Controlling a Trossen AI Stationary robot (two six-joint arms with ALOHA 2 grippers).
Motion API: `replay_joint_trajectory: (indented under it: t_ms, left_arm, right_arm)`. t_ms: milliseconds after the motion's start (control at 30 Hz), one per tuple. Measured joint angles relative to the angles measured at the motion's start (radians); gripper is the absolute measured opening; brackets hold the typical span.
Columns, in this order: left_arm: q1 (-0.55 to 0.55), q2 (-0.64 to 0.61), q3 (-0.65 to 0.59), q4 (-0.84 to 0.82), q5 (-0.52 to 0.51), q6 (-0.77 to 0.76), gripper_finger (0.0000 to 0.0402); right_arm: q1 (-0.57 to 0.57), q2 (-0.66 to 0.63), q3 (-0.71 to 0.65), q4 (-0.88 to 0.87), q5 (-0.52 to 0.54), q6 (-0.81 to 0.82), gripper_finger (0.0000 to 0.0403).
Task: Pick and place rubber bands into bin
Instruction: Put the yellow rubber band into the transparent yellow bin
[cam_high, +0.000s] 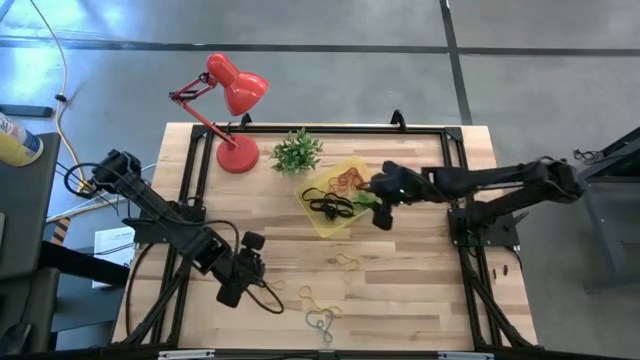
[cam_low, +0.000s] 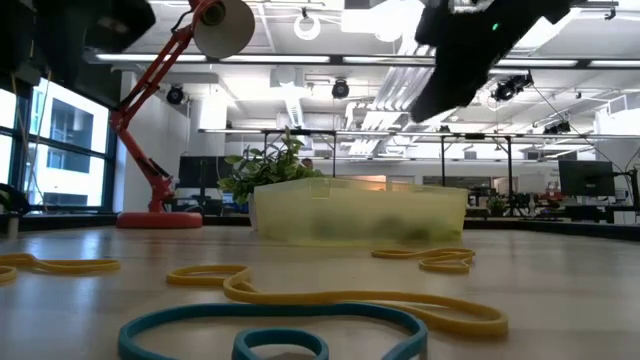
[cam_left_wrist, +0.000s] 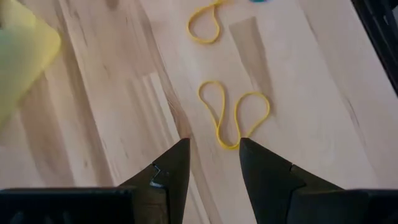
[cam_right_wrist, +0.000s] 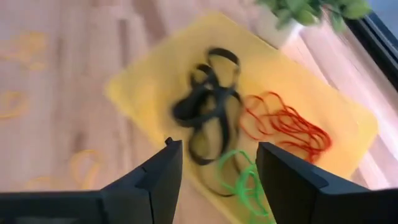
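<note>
Translucent yellow plastic forms the shallow rectangular bin (cam_high: 322, 216), which sits on the pale wooden plank counter (cam_high: 420, 290) just in front of the small green spiky plant (cam_high: 296, 151) and near the red desk lamp (cam_high: 231, 112). We read no writing or labels anywhere. Beyond the counter, the low view shows an open workshop with ceiling lights, pipes and monitors. Inside the bin we see large black rubber bands (cam_right_wrist: 208, 109), thin red rubber bands (cam_right_wrist: 283, 123) and green rubber bands (cam_right_wrist: 239, 177), tangled loosely. Yellow rubber bands (cam_left_wrist: 231, 115) lie scattered on the counter's front half, along with a blue-green rubber band (cam_low: 275, 328). The right gripper (cam_high: 378, 207) hangs above the bin's right edge, fingers half open and holding nothing. The left gripper (cam_left_wrist: 214, 168) hovers low over a yellow loop, fingers partly apart and empty.
</note>
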Motion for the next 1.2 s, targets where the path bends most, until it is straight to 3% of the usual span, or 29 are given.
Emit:
replay_joint_trajectory:
  t_ms: [267,667,833,967,1200]
  left_arm:
    - [0.000,0.000,-0.101,0.071,0.035,-0.065,0.0129]
    - [0.001,0.058,-0.206,0.239,0.074,-0.083,0.0129]
    - [0.001,0.106,-0.213,0.279,0.070,-0.083,0.0129]
    - [0.020,0.159,-0.213,0.310,0.091,-0.090,0.0129]
    - [0.078,0.213,-0.213,0.355,0.128,-0.082,0.0129]
  right_arm:
    - [0.185,-0.091,0.000,-0.072,0.081,0.128,0.0179]
    - [0.448,-0.092,0.000,-0.132,0.182,0.354,0.0158]
    - [0.546,-0.091,0.000,-0.197,0.274,0.466,0.0150]
    - [0.600,-0.091,0.000,-0.243,0.343,0.552,0.0150]
    - [0.633,-0.091,0.000,-0.267,0.356,0.627,0.0149]
